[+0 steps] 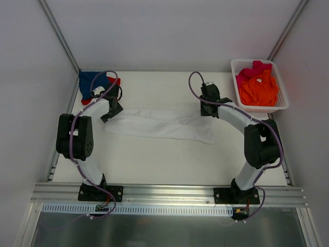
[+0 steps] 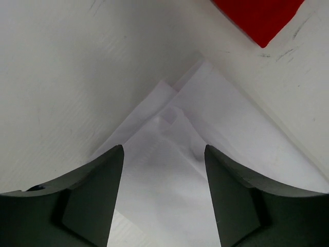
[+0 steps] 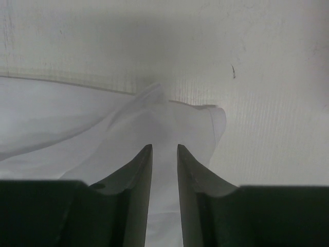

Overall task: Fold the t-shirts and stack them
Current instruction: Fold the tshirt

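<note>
A large soft white cloth t-shirt lies on the pale worktop, folded into 1 long narrow band. The band runs left to right across the middle, between the 2 arms. Its right end is wider and more rumpled than its left.

The left arm reaches to the band's left end. In its wrist view the left jaws stand wide apart, released, with layered white cloth lying flat between them. The cloth ends in a pointed corner just beyond the tips.

The right arm reaches to the far edge of the band's right end. In its wrist view the right jaws leave only a narrow slit. White cloth fills that slit and bunches into a raised fold just past the tips. I cannot tell whether they pinch the cloth or have let it go.

A white plastic lattice basket sits at the far right corner of the worktop and holds 2 shirts. A crumpled orange cloth t-shirt fills most of it, with a small white label showing. A pink cloth t-shirt is bunched along the basket's far and left sides.

At the far left corner a blue cloth t-shirt lies on top of a red one. The red cloth t-shirt lies under it, showing at its right and near edges.
</note>
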`<control>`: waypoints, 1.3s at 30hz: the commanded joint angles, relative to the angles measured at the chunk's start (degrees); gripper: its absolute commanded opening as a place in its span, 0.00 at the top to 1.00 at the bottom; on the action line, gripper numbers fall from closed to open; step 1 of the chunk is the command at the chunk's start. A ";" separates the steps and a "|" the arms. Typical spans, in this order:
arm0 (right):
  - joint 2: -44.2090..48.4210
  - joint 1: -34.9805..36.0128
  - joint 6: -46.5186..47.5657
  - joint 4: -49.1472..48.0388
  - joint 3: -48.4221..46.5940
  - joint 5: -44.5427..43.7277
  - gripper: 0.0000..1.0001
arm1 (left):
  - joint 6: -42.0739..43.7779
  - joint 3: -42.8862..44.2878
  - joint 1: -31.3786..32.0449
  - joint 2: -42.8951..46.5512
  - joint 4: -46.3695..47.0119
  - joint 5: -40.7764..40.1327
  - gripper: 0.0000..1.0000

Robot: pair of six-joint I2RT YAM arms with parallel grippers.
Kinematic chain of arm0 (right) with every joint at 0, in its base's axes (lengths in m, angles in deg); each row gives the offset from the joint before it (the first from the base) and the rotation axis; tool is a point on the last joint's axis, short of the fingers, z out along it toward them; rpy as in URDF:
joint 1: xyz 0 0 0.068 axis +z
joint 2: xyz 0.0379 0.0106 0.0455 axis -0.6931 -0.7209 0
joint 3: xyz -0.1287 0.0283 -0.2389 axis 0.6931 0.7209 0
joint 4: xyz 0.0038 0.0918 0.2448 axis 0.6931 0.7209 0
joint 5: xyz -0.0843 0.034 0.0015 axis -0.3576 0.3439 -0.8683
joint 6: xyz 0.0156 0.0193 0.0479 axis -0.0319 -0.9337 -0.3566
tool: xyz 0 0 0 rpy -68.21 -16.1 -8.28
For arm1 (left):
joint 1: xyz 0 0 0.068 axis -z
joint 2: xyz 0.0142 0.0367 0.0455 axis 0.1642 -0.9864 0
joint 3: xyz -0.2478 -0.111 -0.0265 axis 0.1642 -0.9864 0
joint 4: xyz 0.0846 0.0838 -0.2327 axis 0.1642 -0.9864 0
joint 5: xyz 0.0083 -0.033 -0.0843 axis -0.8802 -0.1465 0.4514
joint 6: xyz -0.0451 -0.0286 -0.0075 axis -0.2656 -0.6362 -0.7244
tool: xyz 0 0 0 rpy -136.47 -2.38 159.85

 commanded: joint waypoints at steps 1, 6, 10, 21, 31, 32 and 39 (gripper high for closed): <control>0.23 -0.24 -0.32 -0.87 -2.70 0.33 0.71 | 1.19 2.47 -0.59 1.58 0.09 -1.83 0.33; 1.28 -0.33 0.29 -0.26 -3.93 -1.07 0.67 | 2.33 3.00 -0.76 4.56 0.00 -2.62 0.25; 4.35 -0.16 0.64 2.37 -6.48 -0.55 0.67 | 2.86 2.65 -0.76 7.56 -0.26 -2.19 0.25; 8.59 6.52 -2.87 3.96 -2.53 0.77 0.66 | 1.99 -0.95 -0.33 9.50 -0.44 3.61 0.25; 7.18 11.71 -7.97 1.06 5.29 2.17 0.66 | 0.84 -0.96 3.36 3.08 -0.35 4.32 0.26; 7.09 11.97 -8.58 0.54 6.17 2.26 0.66 | 1.02 -0.43 4.15 2.38 -0.27 4.32 0.26; 5.86 13.11 -10.43 0.10 9.25 4.10 0.66 | 2.69 2.12 6.97 -0.70 -0.88 4.14 0.27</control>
